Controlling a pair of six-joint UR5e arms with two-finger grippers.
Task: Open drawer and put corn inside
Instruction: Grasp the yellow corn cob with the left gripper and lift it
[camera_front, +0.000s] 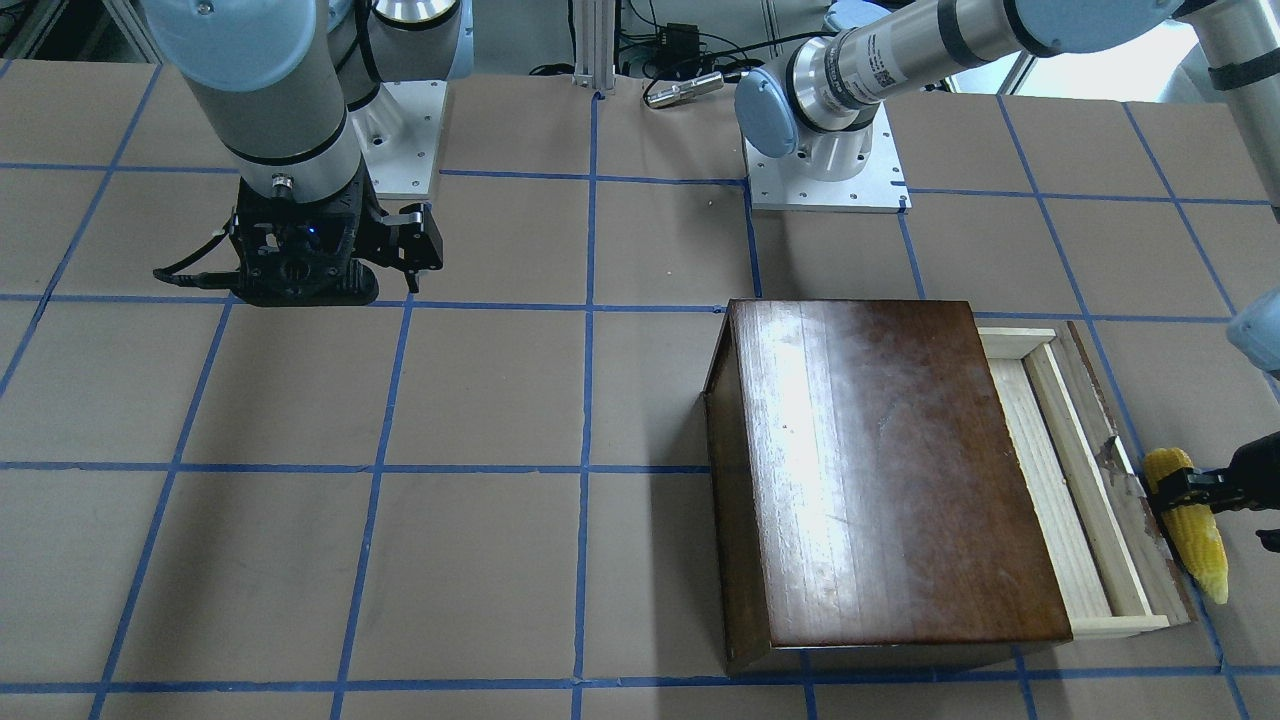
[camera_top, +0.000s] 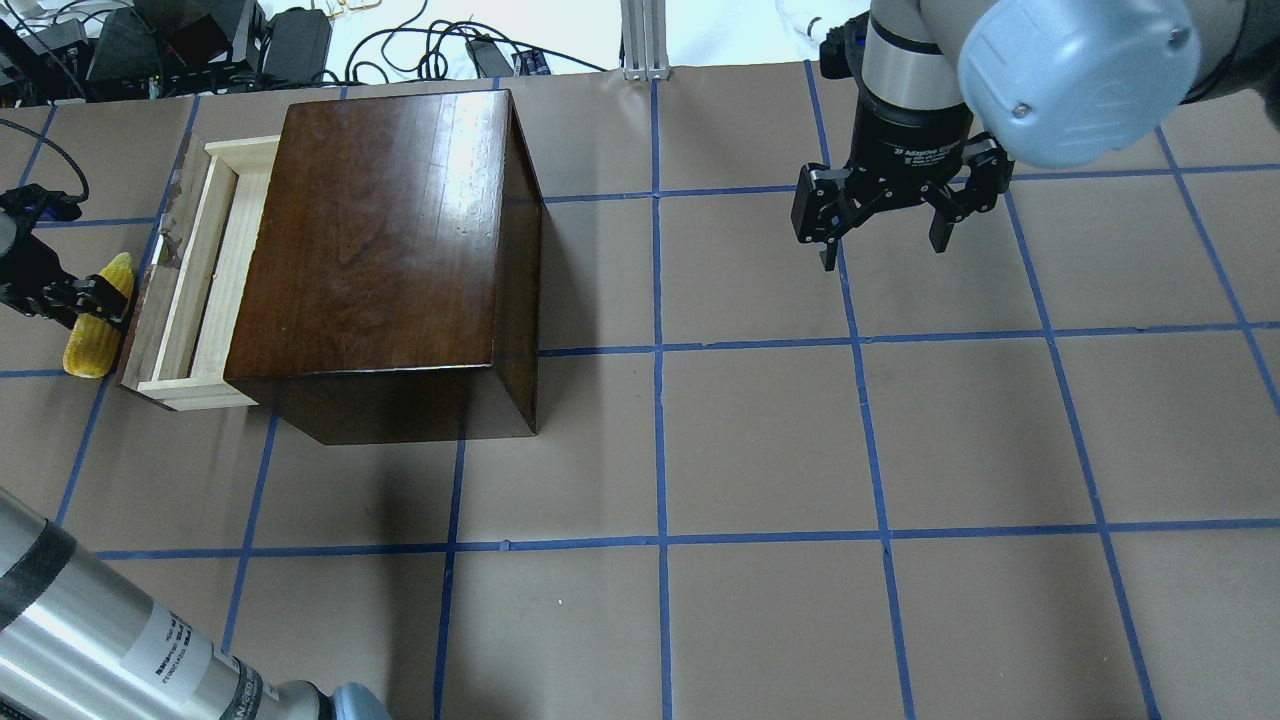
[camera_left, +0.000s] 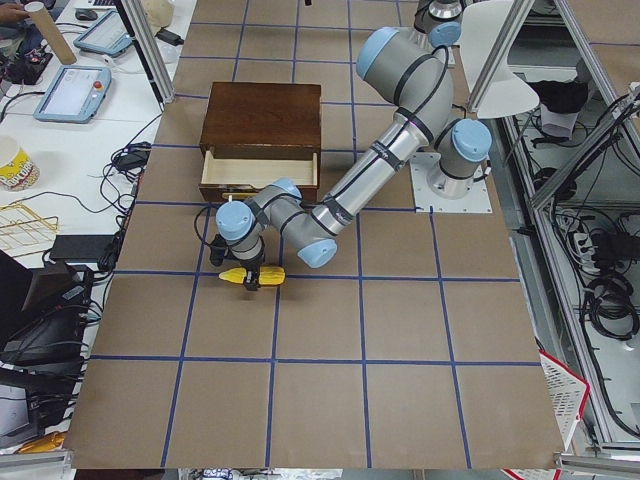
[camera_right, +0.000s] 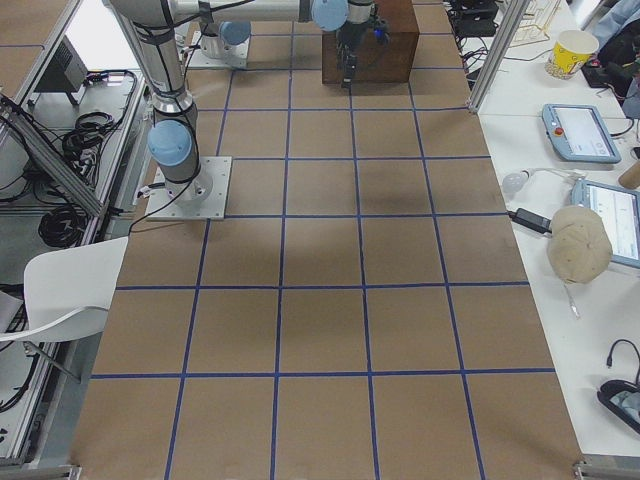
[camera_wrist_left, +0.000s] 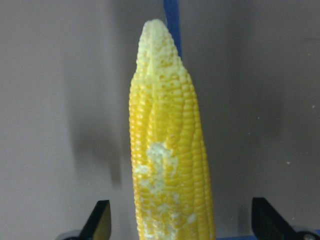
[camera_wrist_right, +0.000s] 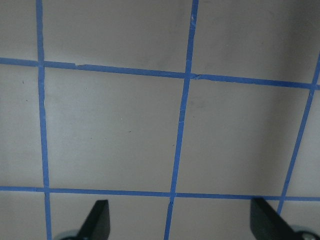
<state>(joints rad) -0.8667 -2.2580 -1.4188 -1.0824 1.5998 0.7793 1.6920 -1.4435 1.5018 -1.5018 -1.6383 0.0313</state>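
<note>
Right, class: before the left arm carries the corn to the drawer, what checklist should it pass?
1. Drawer pulled out of the box: ok.
2. Corn between the left gripper fingers: ok.
3. Fingers closed on the corn: not ok, gaps show on both sides.
4. Corn inside the drawer: not ok, it lies outside the front panel.
5. Right gripper away from the box: ok.
</note>
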